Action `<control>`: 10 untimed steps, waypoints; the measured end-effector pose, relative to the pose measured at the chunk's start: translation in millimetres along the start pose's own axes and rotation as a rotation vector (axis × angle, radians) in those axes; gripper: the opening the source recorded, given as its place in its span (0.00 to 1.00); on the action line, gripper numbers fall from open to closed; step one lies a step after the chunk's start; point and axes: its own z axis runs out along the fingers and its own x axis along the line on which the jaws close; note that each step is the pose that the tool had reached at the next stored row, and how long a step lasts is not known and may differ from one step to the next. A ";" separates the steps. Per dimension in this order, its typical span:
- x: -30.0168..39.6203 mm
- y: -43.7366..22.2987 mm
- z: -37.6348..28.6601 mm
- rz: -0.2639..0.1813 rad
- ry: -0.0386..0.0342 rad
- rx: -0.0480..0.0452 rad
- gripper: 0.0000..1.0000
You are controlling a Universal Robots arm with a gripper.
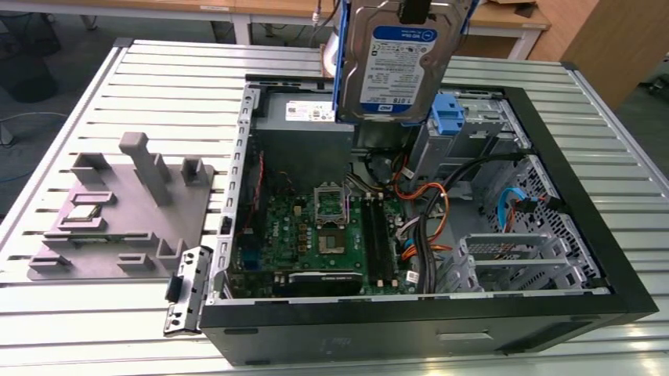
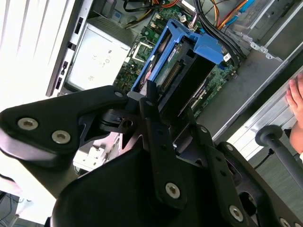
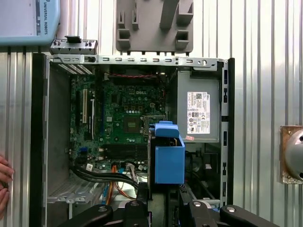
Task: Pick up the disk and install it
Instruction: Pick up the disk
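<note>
Ribbed metal desk (image 1: 157,70) carries an open case (image 1: 418,333) lying on its side, so the board (image 1: 313,243) and bays face up and can be reached from above. A grey fixture (image 1: 125,211) lies beside the case on the exterior view's left. In the exterior view the disk (image 1: 397,63) hangs upright over the far end of the case, label to the camera, blue rails along its edges, clear of everything inside. Below it, toward the exterior view's right, a bare blue bracket (image 1: 447,117) stands in the bay, and the power supply (image 1: 303,113) sits toward the exterior view's left. The gripper (image 1: 415,9) meets the disk at its upper edge, probably so that the disk can go down into a bay edge-first. In the second wrist view the gripper (image 2: 169,101) has its fingers (image 2: 151,109) closed narrowly against the flat faces of the disk (image 2: 177,71), pinching it with the case well below. In the first wrist view the disk (image 3: 169,163) is seen end-on beyond the gripper (image 3: 163,208), lined up over the case interior near the power supply (image 3: 199,113). A person's hand (image 3: 4,182) lies near the case.
</note>
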 end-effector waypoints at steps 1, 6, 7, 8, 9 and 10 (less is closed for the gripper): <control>0.2 0.0 0.2 0.000 -0.0001 0.0001 0.35; 1.0 0.0 1.6 0.000 0.0000 0.0011 0.35; 1.1 -0.1 2.1 0.000 0.0001 0.0018 0.35; 1.3 -0.1 2.6 0.000 0.0001 0.0029 0.35; 1.3 -0.2 3.1 0.000 0.0000 0.0039 0.35; 1.3 -0.1 3.5 0.000 -0.0001 0.0049 0.35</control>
